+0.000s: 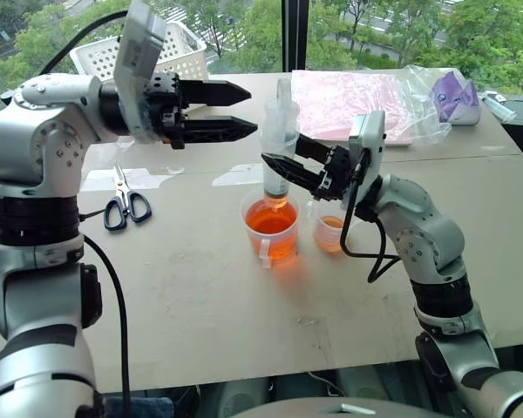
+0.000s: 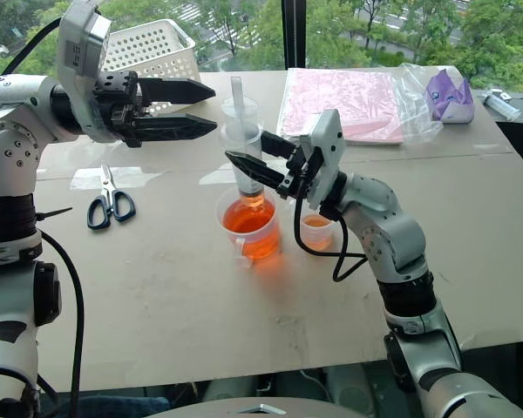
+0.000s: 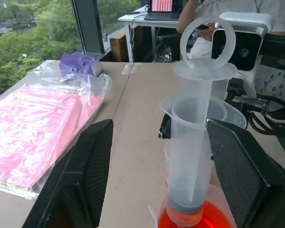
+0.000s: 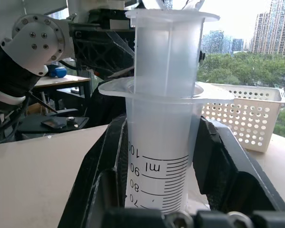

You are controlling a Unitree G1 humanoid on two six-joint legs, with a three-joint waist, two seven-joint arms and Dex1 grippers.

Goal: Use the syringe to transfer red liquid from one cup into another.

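Right gripper (image 1: 281, 167) clamped the syringe (image 1: 278, 144) upright over the wide cup (image 1: 271, 225); left gripper (image 1: 237, 108) stood apart, jaws spread, beside plunger.

We are observing the syringe (image 1: 280, 144) as frosted, translucent plastic with a smooth barrel and black printed graduations. We are seeing the wider cup (image 1: 270, 228) and the narrower cup (image 1: 329, 232) as clear, glossy plastic, each showing translucent red liquid (image 1: 271, 219). The left end effector (image 1: 237, 109) and right end effector (image 1: 275, 163) are presenting matt black fingers with a fine textured face. The tabletop (image 1: 200, 296) is appearing matt, beige and lightly scuffed. The basket (image 1: 170, 52) is reading as white perforated plastic; the bag (image 1: 366, 104) as glossy, crinkled film.
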